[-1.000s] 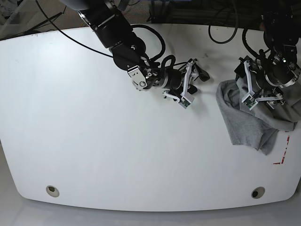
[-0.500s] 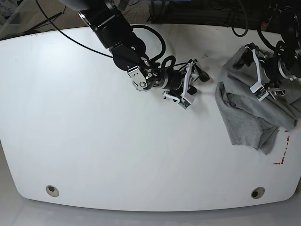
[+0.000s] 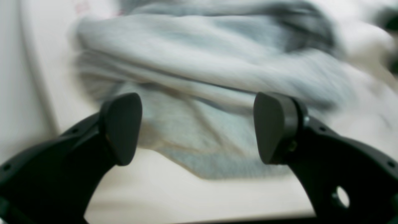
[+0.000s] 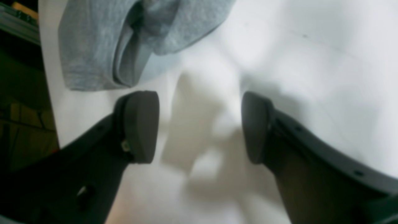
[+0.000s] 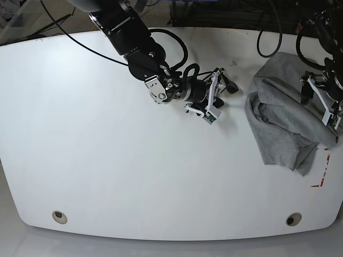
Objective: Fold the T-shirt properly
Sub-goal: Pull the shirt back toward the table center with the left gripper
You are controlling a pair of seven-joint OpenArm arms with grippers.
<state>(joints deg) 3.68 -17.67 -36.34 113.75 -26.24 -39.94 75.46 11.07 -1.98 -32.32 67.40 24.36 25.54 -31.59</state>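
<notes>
The grey T-shirt [image 5: 281, 115] lies crumpled in a heap near the table's right side. My left gripper [image 5: 320, 104] hovers at the heap's right edge, close to the table's rim. In the left wrist view this gripper [image 3: 197, 127] is open, and the blurred T-shirt [image 3: 202, 71] lies just beyond its fingers with nothing gripped. My right gripper [image 5: 213, 100] stays over bare table left of the heap. In the right wrist view it [image 4: 199, 126] is open and empty, with a folded edge of the T-shirt [image 4: 124, 43] ahead at upper left.
The white table [image 5: 134, 171] has two round holes near its front edge [image 5: 60, 217] [image 5: 293, 218]. Red tape marks [image 5: 323, 176] sit at the right, below the shirt. Black cables [image 5: 252, 37] trail along the back edge.
My left gripper has swung right, off the top of the heap to its right edge. The shirt's upper part has been drawn toward the back. The right arm has not moved.
</notes>
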